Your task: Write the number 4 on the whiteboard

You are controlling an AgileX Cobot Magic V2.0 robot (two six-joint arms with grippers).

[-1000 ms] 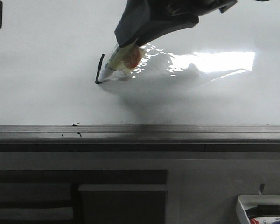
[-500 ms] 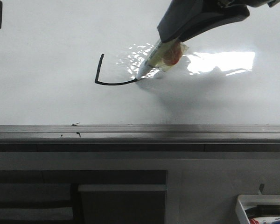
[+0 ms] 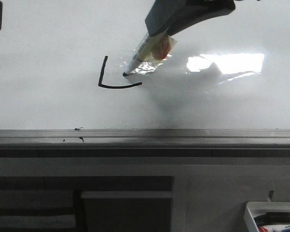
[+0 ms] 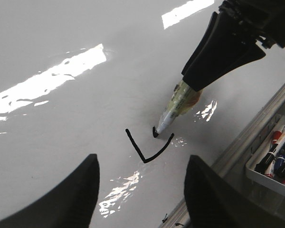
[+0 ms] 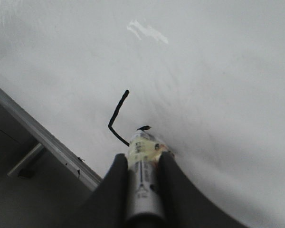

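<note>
Right fingers (image 5: pixel 118 183) clench the marker (image 3: pixel 147 52), whose tip has jumped from the crossbar's end to its twelve o'clock, ready for the number 4 (image 3: pixel 117 77) downstroke on the whiteboard (image 3: pixel 48 34); left gripper (image 4: pixel 140 187) gapes empty.

A glossy white whiteboard (image 3: pixel 48 43) is filling the upper half of the front view, with a bright white patch of glare showing at the upper right. Thin black marker lines (image 3: pixel 111 79) are forming an L-shaped stroke left of centre. A marker pen (image 3: pixel 144 54) is showing a white barrel, a black tip and a yellowish wrapping with a red-orange patch. The right gripper (image 3: pixel 157 34) holding it is looking dark grey. A grey metal ledge (image 3: pixel 183 137) is running across the middle, carrying tiny black smudges (image 3: pixel 79 139). At the lower right, a white tray (image 3: pixel 251 212) is holding black, red and blue markers (image 4: pixel 278 154).
</note>
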